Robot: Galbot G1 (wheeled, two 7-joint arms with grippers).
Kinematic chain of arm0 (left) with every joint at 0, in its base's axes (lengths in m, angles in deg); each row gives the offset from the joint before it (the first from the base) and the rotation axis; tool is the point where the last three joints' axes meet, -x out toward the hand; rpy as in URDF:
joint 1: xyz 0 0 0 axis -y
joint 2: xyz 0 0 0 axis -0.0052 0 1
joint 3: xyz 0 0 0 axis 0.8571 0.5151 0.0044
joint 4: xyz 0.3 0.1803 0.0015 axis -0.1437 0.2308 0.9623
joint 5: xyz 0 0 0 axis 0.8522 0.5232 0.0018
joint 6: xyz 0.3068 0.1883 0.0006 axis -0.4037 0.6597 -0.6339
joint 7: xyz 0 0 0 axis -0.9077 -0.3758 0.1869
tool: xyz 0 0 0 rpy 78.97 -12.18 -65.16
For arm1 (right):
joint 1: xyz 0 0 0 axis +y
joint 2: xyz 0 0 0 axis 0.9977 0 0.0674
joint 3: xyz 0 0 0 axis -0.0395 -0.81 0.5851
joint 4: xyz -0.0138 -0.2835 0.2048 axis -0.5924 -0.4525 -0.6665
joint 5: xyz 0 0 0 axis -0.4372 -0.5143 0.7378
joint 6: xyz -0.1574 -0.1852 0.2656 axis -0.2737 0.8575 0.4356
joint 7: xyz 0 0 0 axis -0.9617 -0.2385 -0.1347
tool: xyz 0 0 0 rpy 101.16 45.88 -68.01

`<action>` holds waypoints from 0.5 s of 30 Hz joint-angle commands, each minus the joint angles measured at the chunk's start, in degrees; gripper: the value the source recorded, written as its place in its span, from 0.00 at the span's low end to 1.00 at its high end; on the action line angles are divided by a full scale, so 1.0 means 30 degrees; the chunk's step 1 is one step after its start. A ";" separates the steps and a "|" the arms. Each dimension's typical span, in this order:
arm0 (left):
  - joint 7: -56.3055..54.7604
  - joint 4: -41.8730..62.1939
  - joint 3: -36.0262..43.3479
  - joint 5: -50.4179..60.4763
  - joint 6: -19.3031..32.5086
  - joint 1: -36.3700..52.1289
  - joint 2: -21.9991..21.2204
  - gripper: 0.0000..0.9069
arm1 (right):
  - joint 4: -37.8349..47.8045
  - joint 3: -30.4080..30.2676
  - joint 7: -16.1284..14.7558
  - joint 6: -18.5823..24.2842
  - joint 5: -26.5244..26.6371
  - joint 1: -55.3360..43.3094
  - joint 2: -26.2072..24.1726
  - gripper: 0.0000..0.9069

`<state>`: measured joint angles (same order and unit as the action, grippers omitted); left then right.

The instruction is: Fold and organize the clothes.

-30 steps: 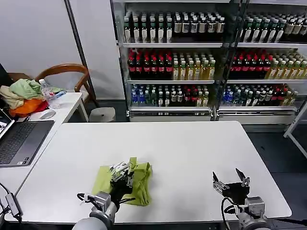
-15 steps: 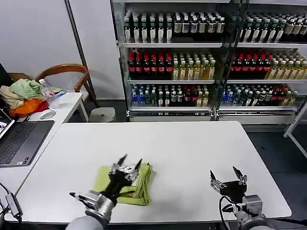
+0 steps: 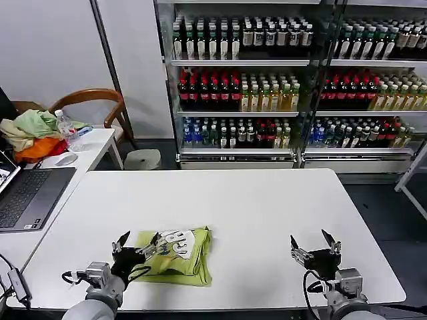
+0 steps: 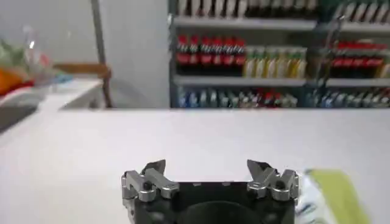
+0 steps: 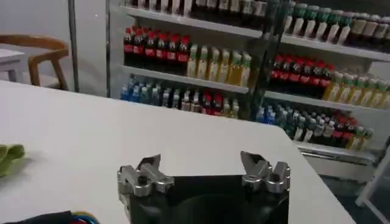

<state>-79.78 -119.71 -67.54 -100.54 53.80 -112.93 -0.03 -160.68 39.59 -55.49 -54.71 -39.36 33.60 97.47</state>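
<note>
The lime yellow-green T-shirt (image 3: pixel 175 257) lies folded into a compact, roughly rectangular bundle on the white bench (image 3: pixel 267 213), near the front edge and left of centre. A white panel with dark markings shows on the bundle's upper face, and a doubled ridge of cloth runs along its right side. In the left wrist view a strip of the same yellow-green cloth (image 4: pixel 338 192) lies on the bench beside that tool's body. The left tool (image 3: pixel 139 244) sits low at the front of the bench, at the shirt's left edge, with its two fingers spread apart and nothing between them; one finger reaches over the margin of the cloth, though whether it touches the fabric cannot be told. In its own wrist view the left tool (image 4: pixel 206 167) shows both fingertips standing well apart above bare bench top. The right tool (image 3: pixel 312 245) waits over the front right part of the bench, well apart from the shirt, its fingers likewise spread and empty; its own wrist camera shows the right tool (image 5: pixel 200 163) open over the bare surface, with a scrap of green cloth (image 5: pixel 8 158) far off at one side. On a second bench at the left sit an open laptop (image 3: pixel 27 195), a heap of pale green, cream and orange garments (image 3: pixel 32 133) and a clear plastic bottle (image 3: pixel 68 131).
</note>
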 commanded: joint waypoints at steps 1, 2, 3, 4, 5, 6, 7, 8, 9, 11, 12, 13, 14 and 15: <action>-0.0899 0.2226 -0.0685 -0.1689 -0.1474 0.0084 -0.0289 1.00 | -0.0118 0.0186 0.0020 0.0023 -0.0025 0.0024 0.0027 1.00; -0.0914 0.2121 -0.0692 -0.1918 -0.1566 0.0036 -0.0277 1.00 | -0.0116 0.0168 0.0021 0.0026 -0.0039 0.0041 0.0060 1.00; -0.0903 0.2011 -0.0700 -0.2134 -0.1683 -0.0037 -0.0288 1.00 | -0.0098 0.0132 0.0013 0.0031 -0.0054 0.0053 0.0091 1.00; -0.0806 0.1950 -0.0676 -0.2281 -0.1611 -0.0073 -0.0302 1.00 | -0.0086 0.0113 0.0015 0.0039 -0.0074 0.0047 0.0118 1.00; -0.0612 0.1972 -0.0634 -0.2350 -0.1522 -0.0070 -0.0337 1.00 | -0.0060 0.0046 0.0019 0.0040 -0.0082 0.0030 0.0140 1.00; -0.0539 0.2065 -0.0612 -0.2354 -0.1015 -0.0043 -0.0380 1.00 | -0.0073 -0.0012 0.0017 0.0036 -0.0078 0.0025 0.0148 1.00; -0.0543 0.2151 -0.0614 -0.2378 -0.0987 0.0026 -0.0430 1.00 | -0.0090 -0.0063 0.0015 0.0033 -0.0081 0.0017 0.0158 1.00; -0.0559 0.2216 -0.0615 -0.2551 -0.0998 0.0089 -0.0454 1.00 | -0.0101 -0.0096 0.0014 0.0028 -0.0086 0.0012 0.0162 1.00; -0.0559 0.2241 -0.0599 -0.2596 -0.0988 0.0105 -0.0474 1.00 | -0.0110 -0.0109 0.0010 0.0023 -0.0089 0.0011 0.0163 1.00; -0.0577 0.2210 -0.0464 -0.2493 -0.0714 0.0023 -0.0487 1.00 | -0.0101 -0.0110 0.0022 0.0023 -0.0083 0.0017 0.0183 1.00; -0.0607 0.2148 -0.0401 -0.2445 -0.0706 -0.0027 -0.0495 1.00 | -0.0123 -0.0110 0.0035 0.0015 -0.0065 0.0026 0.0205 1.00; -0.0660 0.2067 -0.0330 -0.2408 -0.0709 -0.0080 -0.0514 1.00 | -0.0166 -0.0114 0.0047 0.0004 -0.0054 0.0046 0.0235 1.00; -0.0809 0.2103 -0.0221 -0.2311 -0.0708 -0.0055 -0.0547 1.00 | -0.0222 -0.0114 0.0045 -0.0012 -0.0045 0.0075 0.0265 1.00; -0.0867 0.2183 -0.0158 -0.2105 -0.0682 -0.0014 -0.0571 0.87 | -0.0296 -0.0129 0.0041 -0.0021 -0.0044 0.0122 0.0295 1.00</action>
<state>-81.47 -114.71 -68.56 -105.97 51.28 -112.93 -1.23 -161.02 39.25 -55.42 -54.68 -39.56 33.80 98.13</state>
